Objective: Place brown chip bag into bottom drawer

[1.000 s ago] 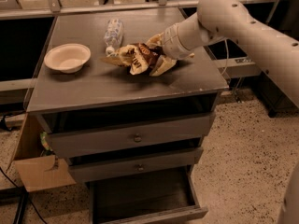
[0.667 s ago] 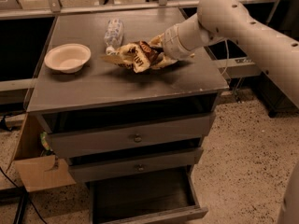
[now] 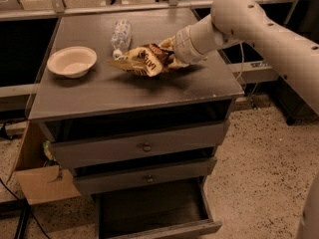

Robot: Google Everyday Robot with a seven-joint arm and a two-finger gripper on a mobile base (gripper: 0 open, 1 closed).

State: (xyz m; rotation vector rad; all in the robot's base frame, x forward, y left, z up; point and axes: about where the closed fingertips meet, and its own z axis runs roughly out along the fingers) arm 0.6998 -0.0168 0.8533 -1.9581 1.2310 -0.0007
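The brown chip bag (image 3: 142,60), crinkled dark brown and cream-yellow, rests on the grey cabinet top (image 3: 149,91) near its middle, with its shadow beneath it. My gripper (image 3: 168,54) reaches in from the right and is shut on the bag's right end; the bag mostly hides its fingers. The bottom drawer (image 3: 164,229) stands pulled open at the cabinet's foot, showing its dark interior, well below and in front of the gripper.
A clear plastic bottle (image 3: 121,34) lies just behind the bag. A white bowl (image 3: 72,60) sits at the left of the top. The two upper knobbed drawers (image 3: 145,147) are slightly ajar. A cardboard box (image 3: 42,183) stands at the cabinet's left.
The gripper has shut on the bag, which is still on the cabinet top. The drawers, bowl and bottle have not moved.
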